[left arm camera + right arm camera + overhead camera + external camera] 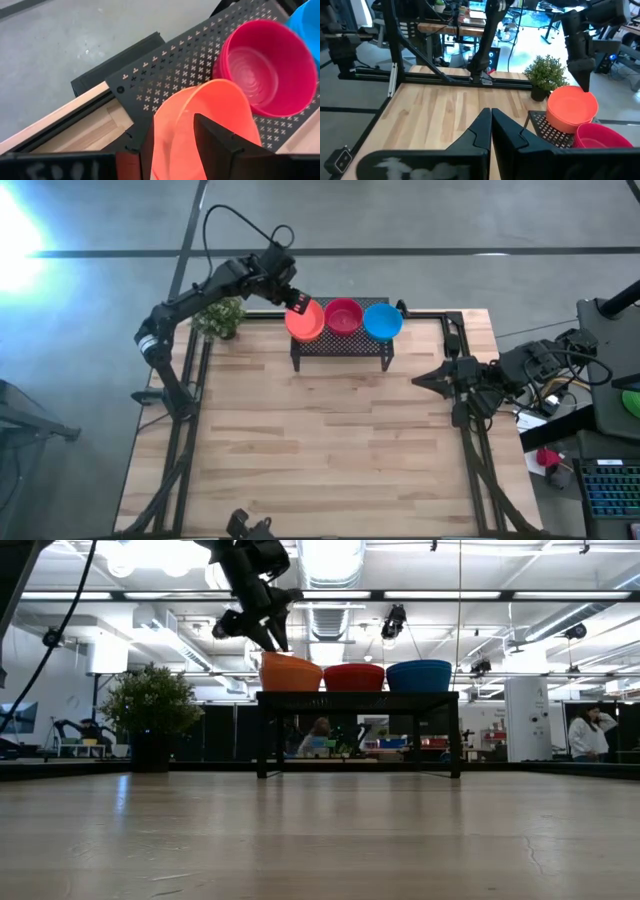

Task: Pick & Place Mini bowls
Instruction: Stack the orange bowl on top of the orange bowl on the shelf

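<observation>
Wooden surface (330, 440) is carrying a black rack (342, 345), where orange (305, 321), red (343, 316) and blue (382, 321) bowls are being displayed. Left gripper (297, 304), jaws parted, is straddling the orange bowl's rim, partly hiding it. Right gripper (428, 377), jaws closed, is waiting beside the rack.

Polished grey concrete floor (90, 330) surrounds the pale wood-plank table (330, 440); bright ceiling strip lights (330, 560) glare above distant cluttered desks (465, 20).
</observation>
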Robot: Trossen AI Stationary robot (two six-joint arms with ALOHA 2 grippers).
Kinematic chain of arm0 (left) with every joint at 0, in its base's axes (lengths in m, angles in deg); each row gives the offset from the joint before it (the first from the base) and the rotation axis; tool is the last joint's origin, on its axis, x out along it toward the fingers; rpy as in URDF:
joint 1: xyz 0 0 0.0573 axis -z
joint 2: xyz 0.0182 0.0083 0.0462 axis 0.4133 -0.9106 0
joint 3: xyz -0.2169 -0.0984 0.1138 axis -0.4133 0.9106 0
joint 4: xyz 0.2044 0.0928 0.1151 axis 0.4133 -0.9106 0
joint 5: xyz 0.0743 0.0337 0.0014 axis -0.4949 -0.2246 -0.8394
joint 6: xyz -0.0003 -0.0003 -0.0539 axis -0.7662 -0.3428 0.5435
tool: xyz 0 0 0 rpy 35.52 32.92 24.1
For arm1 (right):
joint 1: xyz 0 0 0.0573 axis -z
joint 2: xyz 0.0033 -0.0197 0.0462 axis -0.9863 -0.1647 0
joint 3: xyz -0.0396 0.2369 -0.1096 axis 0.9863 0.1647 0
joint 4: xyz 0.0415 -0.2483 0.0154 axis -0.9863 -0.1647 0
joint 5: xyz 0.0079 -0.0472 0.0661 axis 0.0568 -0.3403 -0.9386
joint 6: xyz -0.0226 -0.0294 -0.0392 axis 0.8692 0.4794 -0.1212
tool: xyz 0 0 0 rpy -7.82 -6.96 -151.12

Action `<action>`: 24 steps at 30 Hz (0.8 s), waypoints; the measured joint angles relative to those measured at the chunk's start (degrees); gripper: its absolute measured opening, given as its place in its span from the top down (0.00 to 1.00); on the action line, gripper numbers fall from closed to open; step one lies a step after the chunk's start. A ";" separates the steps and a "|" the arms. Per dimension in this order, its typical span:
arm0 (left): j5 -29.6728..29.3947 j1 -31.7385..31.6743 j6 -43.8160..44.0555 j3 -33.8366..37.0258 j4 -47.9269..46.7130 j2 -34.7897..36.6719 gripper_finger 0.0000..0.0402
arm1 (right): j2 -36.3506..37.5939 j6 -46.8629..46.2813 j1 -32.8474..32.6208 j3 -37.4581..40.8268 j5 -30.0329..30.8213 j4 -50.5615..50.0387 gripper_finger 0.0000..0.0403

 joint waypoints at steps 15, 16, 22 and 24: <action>5.09 0.11 -1.76 -3.06 0.18 0.20 0.69 | 0.00 -0.01 0.00 0.00 0.00 0.00 0.98; 5.21 0.15 -2.90 -2.71 0.24 0.11 0.70 | 0.00 0.04 0.00 0.00 0.00 0.00 0.98; 3.91 0.17 -4.95 -2.03 1.31 -0.90 0.87 | 0.00 0.21 0.00 0.00 0.00 -0.02 0.98; 2.88 0.17 -5.93 -2.04 2.46 -0.87 0.93 | 0.00 0.15 0.00 0.00 0.00 -0.02 0.98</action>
